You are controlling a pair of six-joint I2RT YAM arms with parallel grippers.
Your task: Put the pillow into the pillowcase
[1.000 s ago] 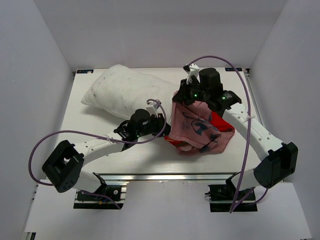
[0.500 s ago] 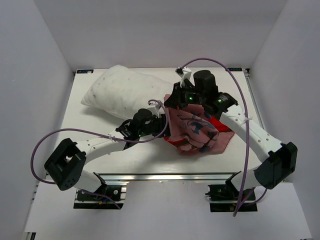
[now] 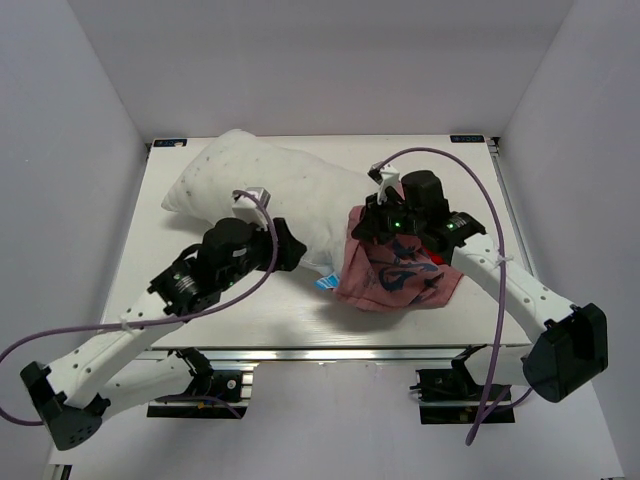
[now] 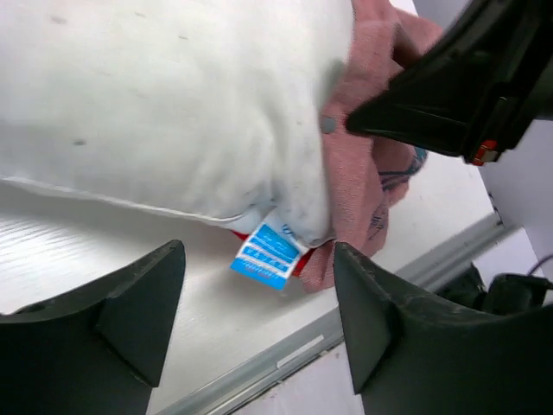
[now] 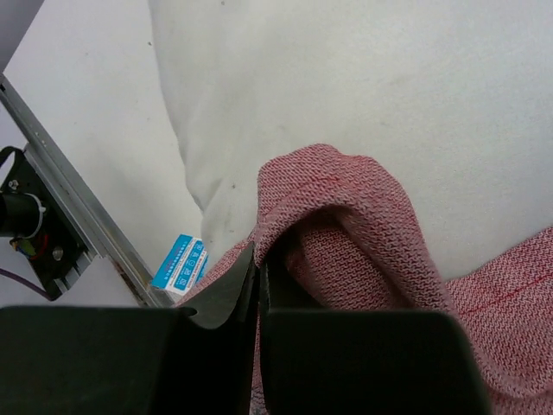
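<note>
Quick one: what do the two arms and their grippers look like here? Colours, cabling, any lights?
The left arm and right arm have white links with black joints and wrists. A purple cable loops along each. The left gripper and right gripper have dark grey, wedge-shaped fingers. Small green lights glow on the right wrist.

Robot lab cell, I'd say: plain white walls (image 3: 80, 150) box in my surface (image 3: 290, 312), aluminium rail (image 3: 330, 353) along its near edge.
</note>
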